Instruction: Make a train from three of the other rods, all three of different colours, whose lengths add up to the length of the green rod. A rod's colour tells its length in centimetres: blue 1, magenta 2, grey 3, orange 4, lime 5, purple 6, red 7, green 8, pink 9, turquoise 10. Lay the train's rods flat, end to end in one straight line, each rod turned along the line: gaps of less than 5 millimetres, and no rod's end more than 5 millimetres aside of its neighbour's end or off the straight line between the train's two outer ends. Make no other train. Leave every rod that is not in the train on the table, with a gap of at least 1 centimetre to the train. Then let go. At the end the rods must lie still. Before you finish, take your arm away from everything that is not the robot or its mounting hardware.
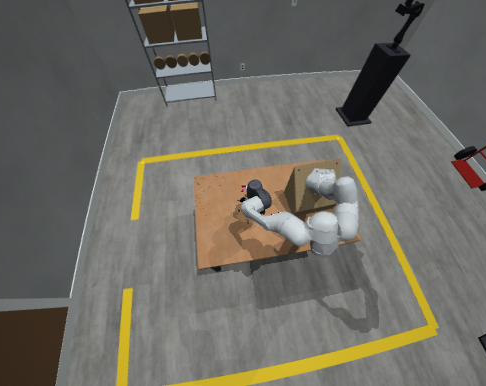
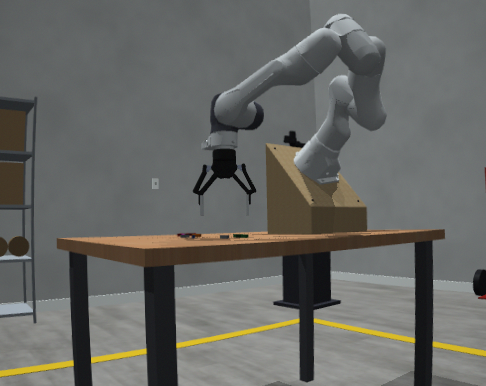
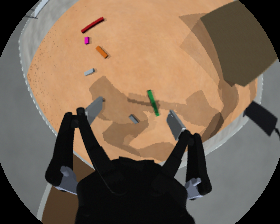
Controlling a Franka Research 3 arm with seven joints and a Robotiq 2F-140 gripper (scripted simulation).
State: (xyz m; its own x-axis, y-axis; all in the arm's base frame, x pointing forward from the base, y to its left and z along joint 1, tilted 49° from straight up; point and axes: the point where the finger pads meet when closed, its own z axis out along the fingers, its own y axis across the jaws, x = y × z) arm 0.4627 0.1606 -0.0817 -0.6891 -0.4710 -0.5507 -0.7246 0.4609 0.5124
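The pincer (image 2: 224,200) is hanging well above the counter (image 2: 151,252), its two fingers (image 2: 201,205) spread as wide as they go and gripping nothing. In the exterior view it is pointing straight down from the white arm (image 2: 281,70), which is reaching out from a slanted wooden mount (image 2: 291,200) standing on the counter.

Taking the green rod (image 3: 152,102) as the landmark: in the wrist view it is lying flat on the counter, in the space between the two spread fingers and a little toward the right-hand one, not touching either. A short grey rod (image 3: 134,119) is lying near it, just below and to its left in that view, partly in the arm's shadow. A second small pale rod (image 3: 90,71), greyish-blue in tone, is lying further off to the upper left of the green rod. Beyond that, further still from the green rod, an orange rod (image 3: 102,51) is lying at a slant, with a tiny magenta rod (image 3: 87,40) just beside it and a red rod (image 3: 92,24) lying furthest of all from the green one. None of these rods is touching another, and no two are lined up end to end.

In the exterior view the rods are showing only as thin coloured slivers on the counter below the pincer, the green rod (image 2: 240,235) lying nearest the wooden mount.
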